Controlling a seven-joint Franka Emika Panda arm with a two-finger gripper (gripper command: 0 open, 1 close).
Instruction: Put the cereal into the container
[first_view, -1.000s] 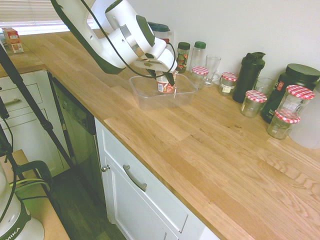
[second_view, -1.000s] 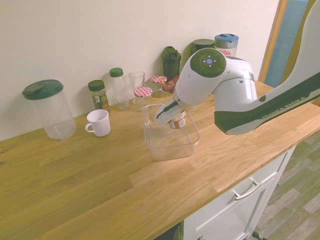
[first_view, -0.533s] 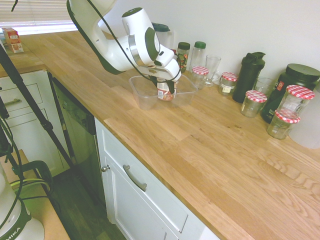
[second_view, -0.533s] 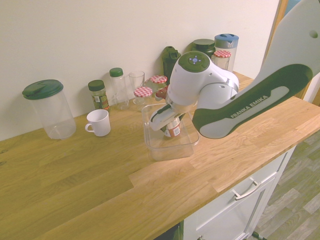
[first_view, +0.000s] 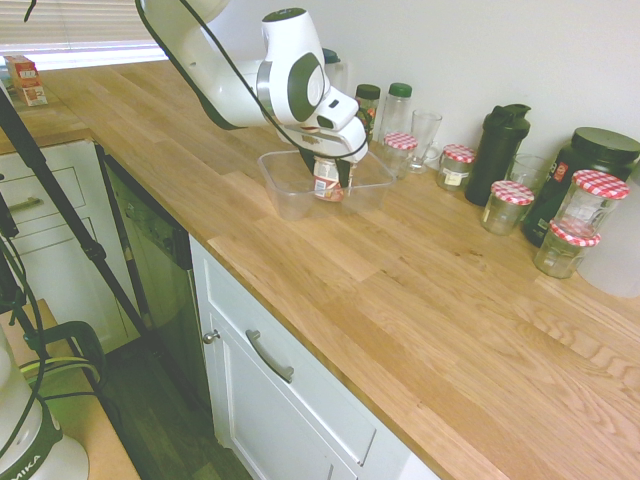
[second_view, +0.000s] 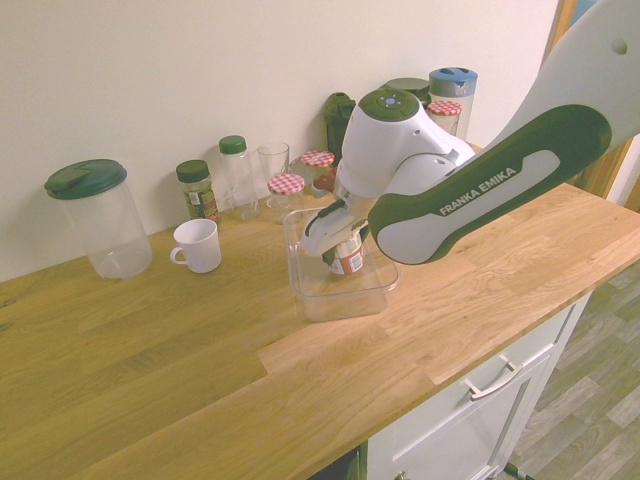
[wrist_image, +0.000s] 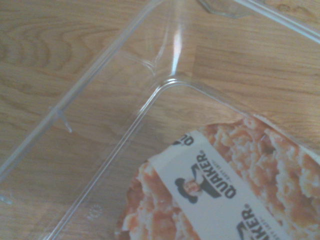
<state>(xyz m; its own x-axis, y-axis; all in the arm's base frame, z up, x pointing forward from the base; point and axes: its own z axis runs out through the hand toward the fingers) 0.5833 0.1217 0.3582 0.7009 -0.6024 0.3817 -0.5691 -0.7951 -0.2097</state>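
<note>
A: Where is the cup (first_view: 327, 182) now?
B: It is inside the clear tub (second_view: 345, 308), and the jaws are clamped on its sides. Whether it touches the bottom, I cannot tell.
A: And which side is up?
B: The printed lid (wrist_image: 215, 185) faces the wrist camera. The tub stands on the worktop (first_view: 400, 290), and the white mug (second_view: 200, 247) stands apart from it.

Cereal cup (first_view: 327, 180) inside clear tub (first_view: 285, 195)
</note>
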